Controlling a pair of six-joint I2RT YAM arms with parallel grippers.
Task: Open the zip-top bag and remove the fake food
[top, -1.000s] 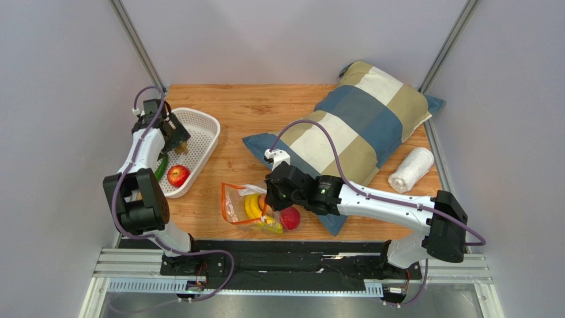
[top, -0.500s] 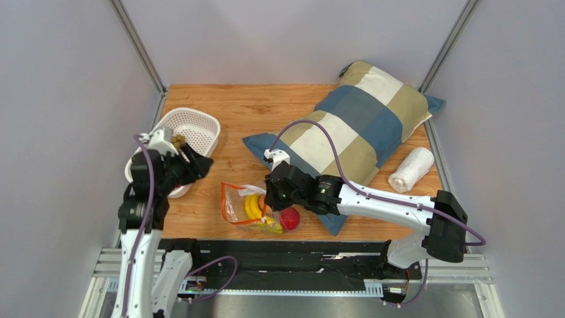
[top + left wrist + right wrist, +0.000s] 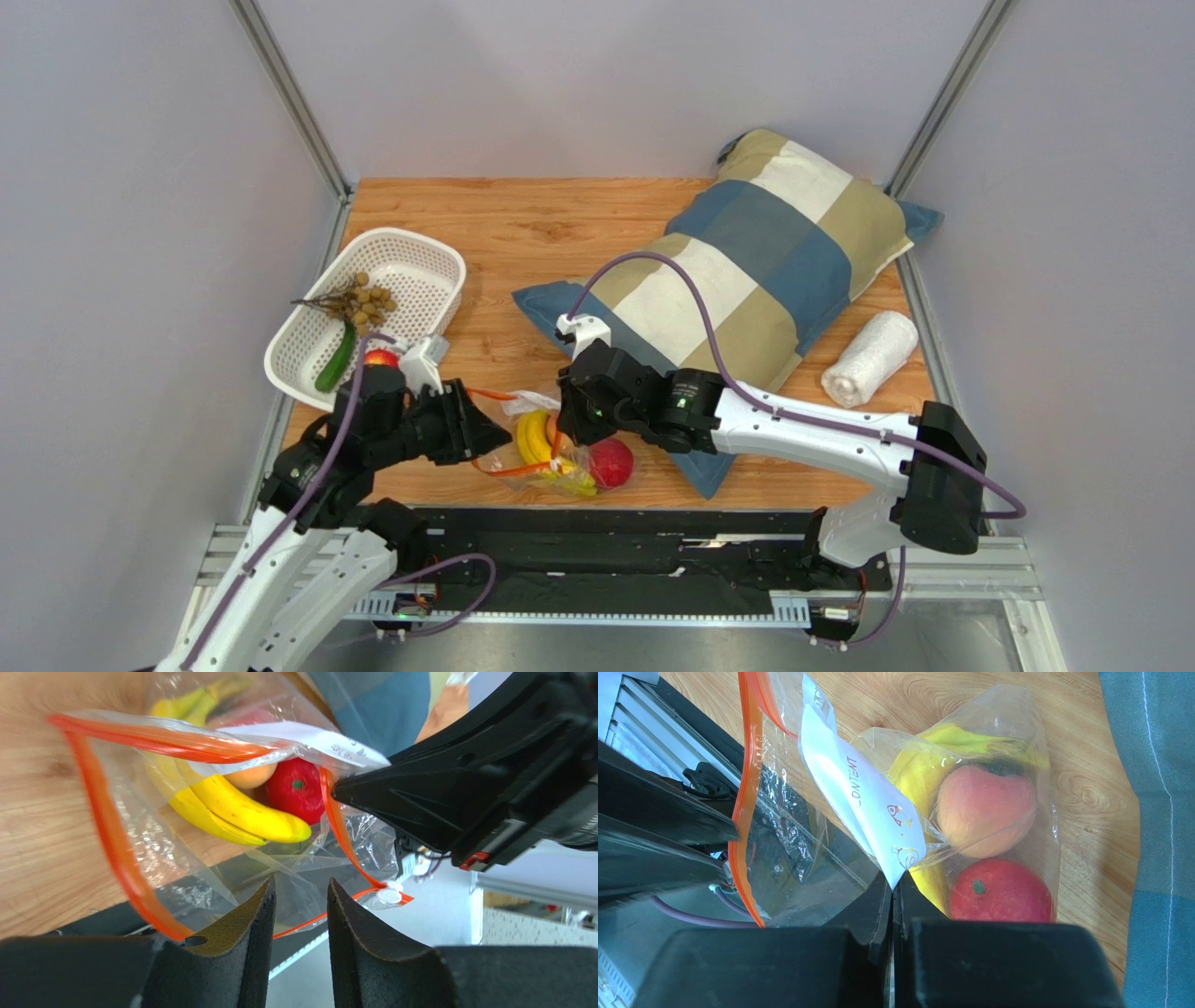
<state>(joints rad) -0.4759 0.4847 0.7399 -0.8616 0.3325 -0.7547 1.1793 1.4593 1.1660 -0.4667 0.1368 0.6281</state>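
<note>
Okay, near edge first. The left gripper [image 3: 300, 885] is well above the wooden table [image 3: 533, 231], at the open mouth of the zip-top bag [image 3: 133, 826]. Its jaws are narrowly apart, with clear bag film showing in the gap. No pinch on it is visible. The orange zipper strip [image 3: 140, 736] gapes wide, one run above and one down the left side toward the left finger.

The bag's filled end rests on the table near the front edge, between the two grippers. Inside are a banana [image 3: 231, 812], a red apple [image 3: 298, 791] and a peach [image 3: 983, 808], bunched at the closed end with the apple nearest the pillow. The white label [image 3: 857, 805] hangs off the upper lip.

The right gripper [image 3: 892, 889] comes in from the right side. Its jaws are pressed together on the bag's lip, and the label tip runs into the seam between them. That side of the mouth is lifted.

Further back on the left is the white mesh basket [image 3: 421, 273], well apart from the bag. It holds a grape bunch [image 3: 362, 298], a green vegetable [image 3: 337, 360] and a second red apple [image 3: 379, 359], the apple mostly hidden behind the left arm.

On the far right, a patchwork pillow [image 3: 765, 259] lies diagonally, its near corner under the right arm. A rolled white towel [image 3: 870, 357] sits just beside its right edge.
</note>
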